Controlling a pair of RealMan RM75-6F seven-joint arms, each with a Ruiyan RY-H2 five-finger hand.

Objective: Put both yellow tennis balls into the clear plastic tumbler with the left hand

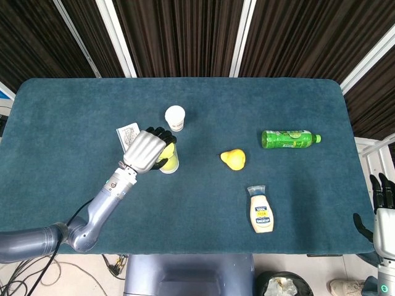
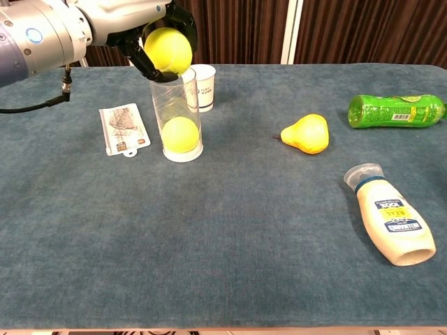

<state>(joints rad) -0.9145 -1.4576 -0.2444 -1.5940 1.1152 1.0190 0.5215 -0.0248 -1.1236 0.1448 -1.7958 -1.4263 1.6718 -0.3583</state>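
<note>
The clear plastic tumbler (image 2: 177, 115) stands upright left of the table's middle, with one yellow tennis ball (image 2: 179, 134) lying at its bottom. My left hand (image 2: 150, 38) grips the second yellow tennis ball (image 2: 167, 50) right above the tumbler's mouth. From the head view the left hand (image 1: 147, 152) covers most of the tumbler (image 1: 170, 163), and a clear patch of yellow shows beside the dark fingers. My right hand (image 1: 384, 209) hangs off the table's right edge, holding nothing, its fingers straight and apart.
A white paper cup (image 2: 203, 87) stands just behind the tumbler. A card packet (image 2: 123, 129) lies to its left. Further right are a yellow pear (image 2: 306, 133), a green bottle (image 2: 395, 110) and a lying sauce bottle (image 2: 390, 216).
</note>
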